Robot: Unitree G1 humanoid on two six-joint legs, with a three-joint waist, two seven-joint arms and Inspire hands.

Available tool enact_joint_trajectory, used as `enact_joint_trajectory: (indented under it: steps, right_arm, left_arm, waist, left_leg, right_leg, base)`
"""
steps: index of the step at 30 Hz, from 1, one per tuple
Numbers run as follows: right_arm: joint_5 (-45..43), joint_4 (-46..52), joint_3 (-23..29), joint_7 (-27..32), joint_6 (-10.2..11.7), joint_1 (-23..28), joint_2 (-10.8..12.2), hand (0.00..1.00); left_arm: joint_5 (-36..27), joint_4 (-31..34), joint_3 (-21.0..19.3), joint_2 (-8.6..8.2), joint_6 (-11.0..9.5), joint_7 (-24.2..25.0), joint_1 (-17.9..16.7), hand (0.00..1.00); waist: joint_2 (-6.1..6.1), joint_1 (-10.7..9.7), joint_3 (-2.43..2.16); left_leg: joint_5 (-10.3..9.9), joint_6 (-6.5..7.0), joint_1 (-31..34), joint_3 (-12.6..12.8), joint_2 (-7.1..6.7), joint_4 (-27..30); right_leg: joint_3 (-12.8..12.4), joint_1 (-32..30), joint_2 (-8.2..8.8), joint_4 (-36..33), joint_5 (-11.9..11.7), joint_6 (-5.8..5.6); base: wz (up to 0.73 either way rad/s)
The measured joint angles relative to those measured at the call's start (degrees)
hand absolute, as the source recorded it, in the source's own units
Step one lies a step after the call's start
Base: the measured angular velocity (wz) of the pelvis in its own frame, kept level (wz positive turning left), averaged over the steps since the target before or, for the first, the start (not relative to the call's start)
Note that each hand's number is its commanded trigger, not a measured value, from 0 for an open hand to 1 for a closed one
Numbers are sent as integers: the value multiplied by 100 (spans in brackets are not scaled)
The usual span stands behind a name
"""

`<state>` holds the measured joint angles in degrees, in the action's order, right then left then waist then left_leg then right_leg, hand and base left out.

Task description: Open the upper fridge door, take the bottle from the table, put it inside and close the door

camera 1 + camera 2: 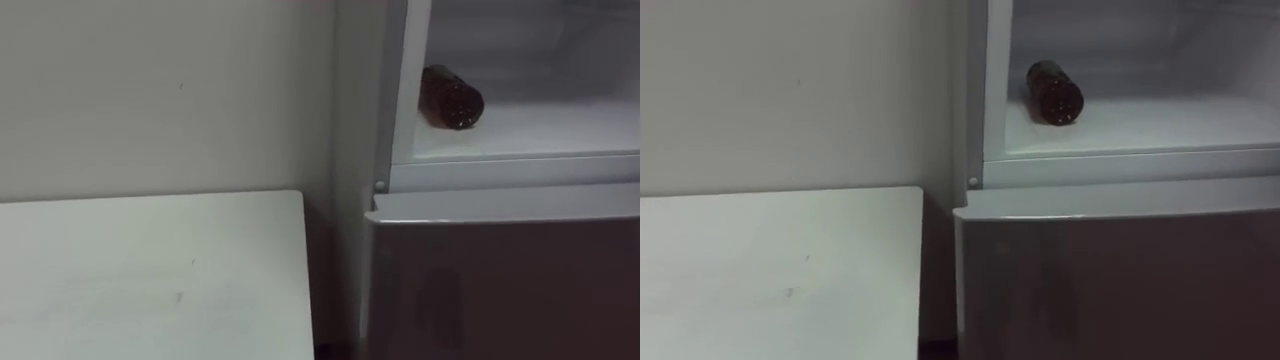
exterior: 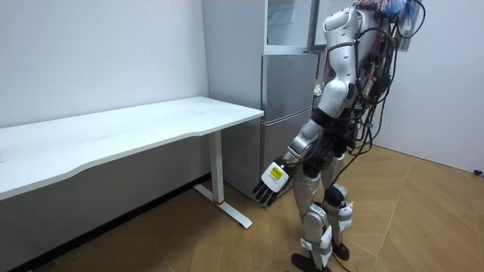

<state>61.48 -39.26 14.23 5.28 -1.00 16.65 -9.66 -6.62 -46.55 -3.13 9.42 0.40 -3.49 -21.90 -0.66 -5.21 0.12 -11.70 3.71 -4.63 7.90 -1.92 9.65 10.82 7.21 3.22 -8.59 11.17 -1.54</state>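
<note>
Now btl [image 1: 452, 97] in fridge [image 1: 520, 173], robot hand [image 2: 271, 181] low

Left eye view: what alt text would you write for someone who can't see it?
A dark bottle lies on its side inside the open upper fridge, at the left end of its white floor. Below is the closed grey lower door; to the left, a white table stands against a pale wall.

The robot stands upright just in front of the fridge [image 2: 290, 91], facing it. Its left arm hangs down and slightly forward toward the fridge's lower door, with the left hand [image 2: 272, 181] at thigh level, fingers straight, pointing downward, holding nothing
</note>
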Motion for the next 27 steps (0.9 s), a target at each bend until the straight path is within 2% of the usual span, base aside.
enact_joint_trajectory:
  steps: [2, 5, 8, 11, 13, 17, 21, 27]
  right_arm:
    - [549, 394, 225, 279, 132, -9, -4, 0]
    - [1255, 1047, 628, 712, 191, -84, -18, 0]
    - [1597, 1751, 998, 1223, 348, -182, -20, 0]
    - [1935, 2273, 1258, 1718, 598, -241, -24, 0]
    - [1989, 2582, 1358, 2085, 641, -240, -22, 0]
    - [1865, 3453, 1544, 2799, 787, -346, -50, 0]
    - [1679, 4176, 1598, 3252, 996, -485, -228, 0]
    - [996, 5048, 1656, 3812, 1366, -494, -337, 0]
  left_arm:
    - [-6, 41, -18, 4, -8, -39, -9, 0]
    - [-3, 48, -26, -5, -2, -58, -17, 0]
    - [130, 265, -127, -1, 10, -77, -128, 0]
    - [175, 275, -121, 7, 24, -162, -89, 0]
    - [186, 314, -122, -15, 56, -203, -88, 0]
    - [595, 288, -143, -25, 83, -254, -86, 0]
    - [632, 306, -137, -28, 80, -312, -104, 0]
    - [819, 196, -136, -29, -27, -377, -160, 0]
  waist:
    - [-45, -61, -10]
    - [-67, -86, -23]
    - [-75, -132, -25]
    - [-81, -152, -26]
    - [-86, -158, -28]
    - [-119, -145, -26]
    - [-166, -167, -27]
    - [-91, -133, -25]
  left_leg:
    - [-1, 0, 12, -2, 0, 3]
    - [-1, -1, -12, 36, 3, 4]
    - [0, -1, 0, 29, 2, 0]
    - [-1, -2, 11, 3, -5, -17]
    - [-2, -4, 32, 2, -7, -37]
    - [0, -8, 56, 32, 6, -46]
    - [-1, -9, 90, -19, 8, -38]
    - [-3, -12, 129, -24, 15, -43]
  right_leg:
    - [12, -17, 6, -21, 21, -1]
    - [-25, -31, 3, -44, 26, 1]
    - [-48, -38, -9, -30, 25, 1]
    - [-25, -33, -9, -27, 25, 1]
    - [-22, -59, -9, -31, 27, -1]
    - [-46, -140, -17, -123, 33, 1]
    - [48, -121, -13, -145, 27, 5]
    - [80, -165, -11, -194, 27, 5]
  base:
    - [0]
    - [-5]
    - [0]
    - [4]
    - [0]
    - [-6]
    - [7]
    - [2]
